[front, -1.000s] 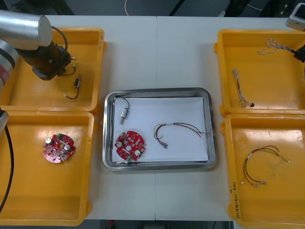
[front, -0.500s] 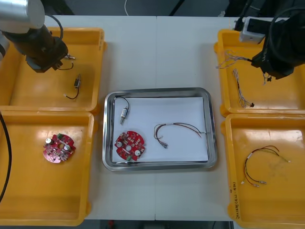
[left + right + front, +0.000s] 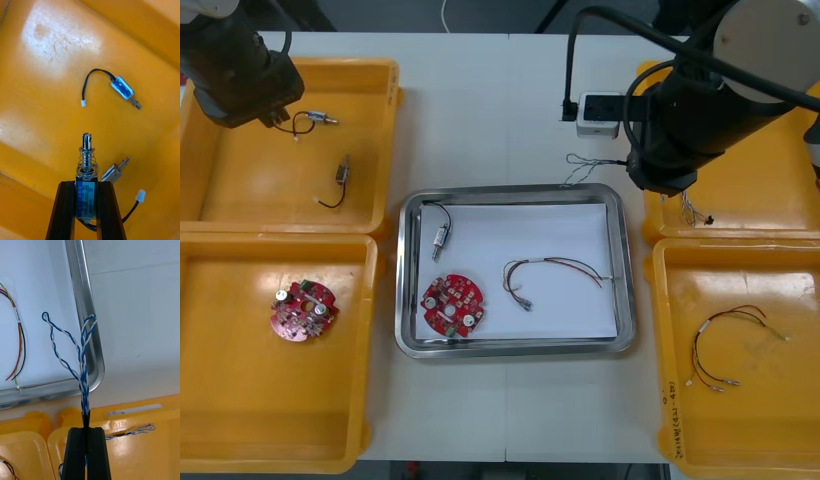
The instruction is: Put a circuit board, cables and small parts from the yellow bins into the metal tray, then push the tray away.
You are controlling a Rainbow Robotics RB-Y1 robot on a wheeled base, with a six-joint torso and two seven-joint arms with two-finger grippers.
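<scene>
The twisted blue and white cable (image 3: 83,363) is hanging from the right gripper (image 3: 87,427), whose black fingers (image 3: 77,453) are pinching together on its black-wrapped middle, and it is dangling right over the far right corner of the shiny metal tray (image 3: 510,190). One loop is hovering above the white inside while the other is sitting over the rim. That looks to me like the trouble spot: let go here and the cable could drape across the edge or slide onto the light table (image 3: 510,100). There is plenty of bare room further in, beside the round red circuit board (image 3: 452,305) and the red and yellow cable (image 3: 550,272) already lying there. A small white box (image 3: 598,112) is fixed to the right arm, just beyond that corner. Over at the far left yellow bin (image 3: 370,70), the left gripper (image 3: 85,185) is clamping a small metal part with a spring (image 3: 85,161) and holding it clear of the floor. Its black lead is trailing near another part below, so I would guess a snag is possible
</scene>
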